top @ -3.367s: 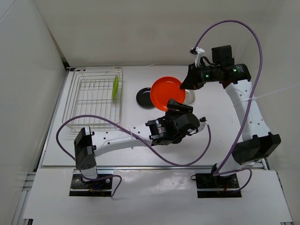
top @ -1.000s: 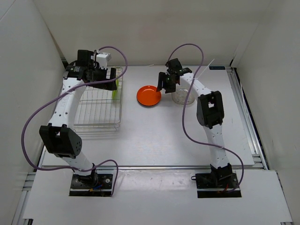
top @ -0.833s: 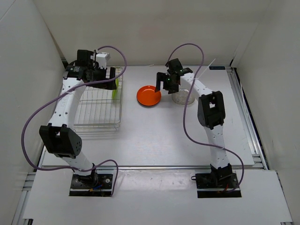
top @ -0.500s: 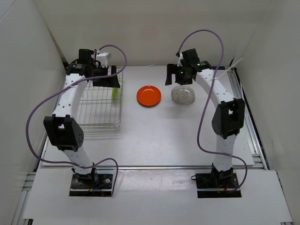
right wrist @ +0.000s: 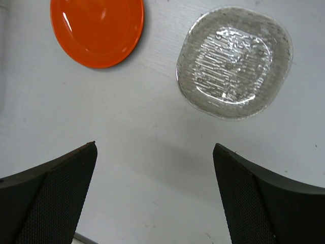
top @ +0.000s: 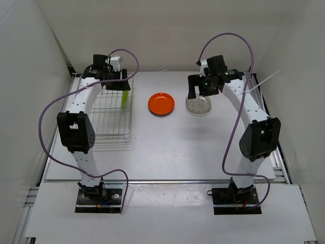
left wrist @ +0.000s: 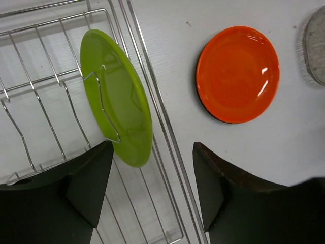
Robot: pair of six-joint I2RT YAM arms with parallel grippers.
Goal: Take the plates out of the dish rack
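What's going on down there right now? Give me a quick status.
Left gripper open, empty, above lime green plate standing in dish rack. Right gripper open, empty. Orange plate stacked on black plate, clear plate flat on table. Nothing in the way.

I'm working a robotics lab cell: plain white panels (top: 30,101) box in the white table (top: 167,152) on three edges (aluminium rail (top: 280,168) along the right one), arm bases (top: 99,195) bolted at the near edge.
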